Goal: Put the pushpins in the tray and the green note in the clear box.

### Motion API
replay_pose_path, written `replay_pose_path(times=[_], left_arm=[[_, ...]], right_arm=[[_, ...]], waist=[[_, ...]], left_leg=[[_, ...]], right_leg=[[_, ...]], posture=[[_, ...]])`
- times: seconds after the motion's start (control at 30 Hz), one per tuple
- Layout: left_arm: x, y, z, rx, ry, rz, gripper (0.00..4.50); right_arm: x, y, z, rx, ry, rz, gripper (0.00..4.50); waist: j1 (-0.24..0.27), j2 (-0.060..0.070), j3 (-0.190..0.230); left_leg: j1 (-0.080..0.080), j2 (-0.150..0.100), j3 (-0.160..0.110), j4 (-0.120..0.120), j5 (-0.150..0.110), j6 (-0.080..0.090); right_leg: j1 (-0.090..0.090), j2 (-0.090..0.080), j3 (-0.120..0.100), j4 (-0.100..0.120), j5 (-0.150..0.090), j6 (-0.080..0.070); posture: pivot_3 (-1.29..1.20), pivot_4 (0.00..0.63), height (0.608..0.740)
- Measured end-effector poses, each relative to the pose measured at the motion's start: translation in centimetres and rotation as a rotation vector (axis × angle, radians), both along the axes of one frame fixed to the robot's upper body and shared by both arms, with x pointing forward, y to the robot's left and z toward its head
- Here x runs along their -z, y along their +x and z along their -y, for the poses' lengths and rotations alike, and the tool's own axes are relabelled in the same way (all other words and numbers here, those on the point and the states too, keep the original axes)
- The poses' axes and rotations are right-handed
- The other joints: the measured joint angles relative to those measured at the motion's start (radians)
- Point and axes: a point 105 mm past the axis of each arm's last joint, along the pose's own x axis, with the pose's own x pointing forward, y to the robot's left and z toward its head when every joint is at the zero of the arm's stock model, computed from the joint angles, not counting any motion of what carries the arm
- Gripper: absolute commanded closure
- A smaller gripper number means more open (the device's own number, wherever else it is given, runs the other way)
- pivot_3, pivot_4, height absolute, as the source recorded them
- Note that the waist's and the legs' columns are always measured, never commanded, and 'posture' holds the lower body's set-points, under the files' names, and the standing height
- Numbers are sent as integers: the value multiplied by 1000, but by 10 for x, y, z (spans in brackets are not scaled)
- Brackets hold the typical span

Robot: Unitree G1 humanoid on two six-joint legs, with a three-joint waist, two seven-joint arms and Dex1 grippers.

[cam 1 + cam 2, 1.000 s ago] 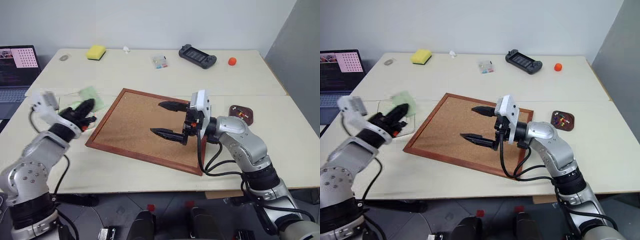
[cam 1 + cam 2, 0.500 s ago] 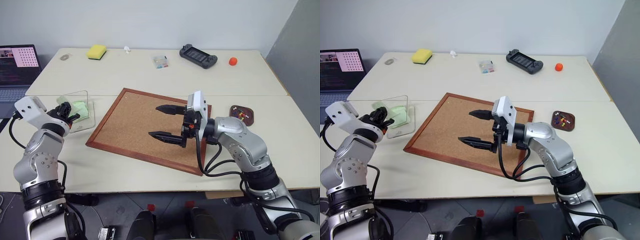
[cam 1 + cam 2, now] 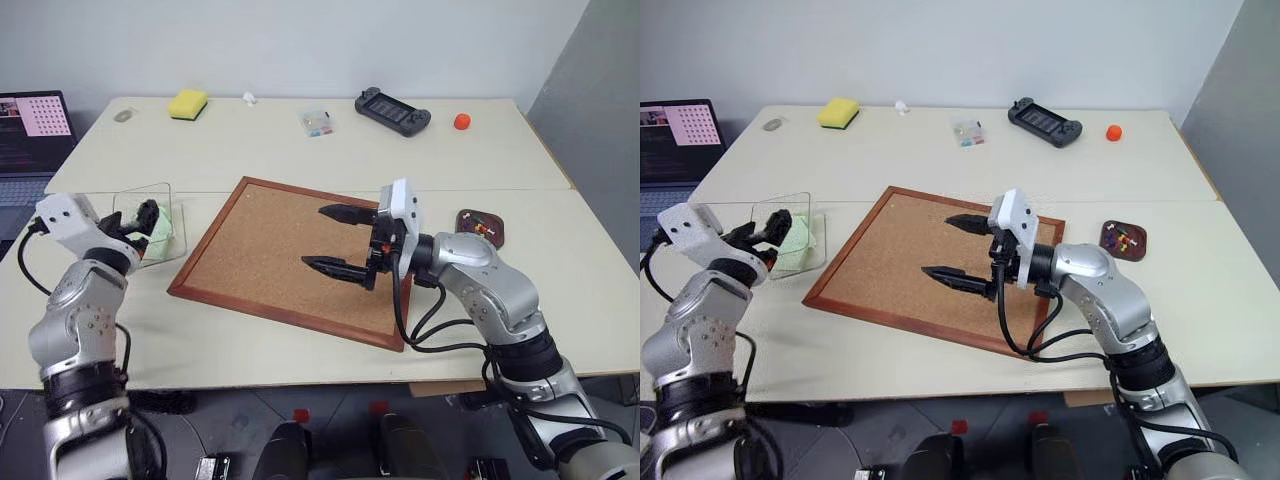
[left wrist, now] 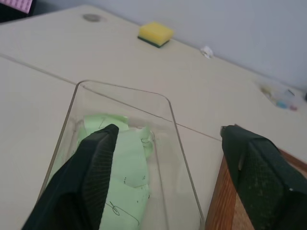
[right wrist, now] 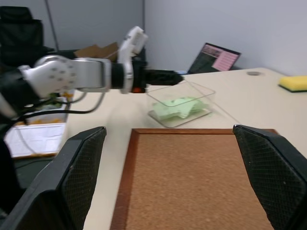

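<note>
Office/lab w/ pale desks point(image 3: 300, 150); laptop point(image 3: 35, 130) at edge; plain grey walls point(image 3: 300, 40).

Pale table point(image 3: 250, 150) with corkboard point(image 3: 290, 255), clear box point(image 3: 165, 225), tray point(image 3: 482, 226), yellow sponge point(image 3: 188, 103), game controller point(image 3: 392, 108), orange ball point(image 3: 461, 121).

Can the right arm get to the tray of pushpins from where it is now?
Probably yes. The tray sits in the open beside the corkboard, near the right arm, nothing over it; the right gripper hangs open above the corkboard.

Pale wooden table point(image 3: 300, 150), plain light wall point(image 3: 300, 40), laptop point(image 3: 30, 130) at left
</note>
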Motion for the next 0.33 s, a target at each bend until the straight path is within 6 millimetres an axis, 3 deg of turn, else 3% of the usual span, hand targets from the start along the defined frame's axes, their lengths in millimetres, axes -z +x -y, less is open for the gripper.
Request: replay_pose_path(times=[0.1, 0.2, 0.33], left_arm=[[1, -17, 40, 144, 147, -14, 411], [12, -34, 76, 247, 155, -18, 411], [36, -51, 106, 257, 136, -27, 411]], right_arm=[[8, 15, 16, 183, 13, -8, 0], [21, 28, 36, 372, 0, -10, 0], [41, 34, 61, 594, -42, 21, 0]], waist=[[5, 0, 0], [7, 0, 0], [5, 0, 0]], left_leg=[[-1, 0, 0, 0, 0, 1], [-1, -1, 0, 0, -1, 2], [0, 0, 1, 0, -1, 3]], right_leg=[[0, -1, 1, -1, 0, 0], [1, -1, 1, 0, 0, 0], [1, 0, 1, 0, 0, 0]], posture=[[0, 150, 740], [0, 150, 740], [0, 150, 740]])
